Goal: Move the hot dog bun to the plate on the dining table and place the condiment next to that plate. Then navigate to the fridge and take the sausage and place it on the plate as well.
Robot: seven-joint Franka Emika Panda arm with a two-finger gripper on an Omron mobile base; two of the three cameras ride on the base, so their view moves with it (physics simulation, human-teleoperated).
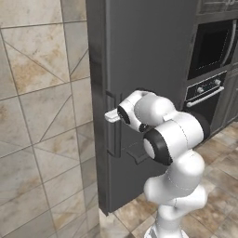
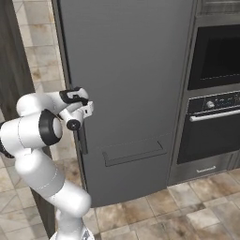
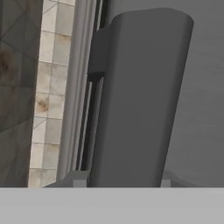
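Pretty clearly a home kitchen I'm parked in. There's a tall dark grey fridge right in front of me, a black built-in wall oven with knobs and a bar handle beside it, tan stone tiles on the floor and matching tiled wall off to the side.

— What's in front of me?

— The fridge: a tall, dark grey slab, door shut, its front plain and flat.

— Any detail on that front?

— A vertical handle runs along its left edge, standing off the door. In my hand view it fills the middle, a broad grey bar. Lower down, a drawer bar handle crosses the front.
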